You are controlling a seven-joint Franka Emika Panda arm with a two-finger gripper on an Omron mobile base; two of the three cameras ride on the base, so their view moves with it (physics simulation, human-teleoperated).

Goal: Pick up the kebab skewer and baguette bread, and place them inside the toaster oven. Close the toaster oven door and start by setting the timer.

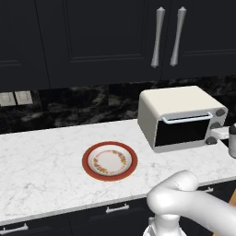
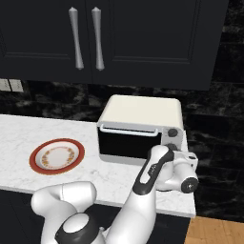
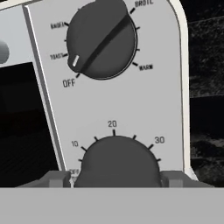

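Tool fingertips are seen either side of the timer knob at lower centre, apparently closed on it. The oven door is shut; the plate sits mid-worktop.

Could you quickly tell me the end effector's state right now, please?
End effector: fingertips either side of the timer knob on the toaster oven; whether they grip it cannot be told.

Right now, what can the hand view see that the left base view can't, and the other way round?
The hand view shows the dial lettering: OFF, WARM, and 10, 20, 30 around the timer knob, with the finger tips on either side of it. The left base view shows the plate, counter and cabinet handles. Both show the toaster oven and its knobs.
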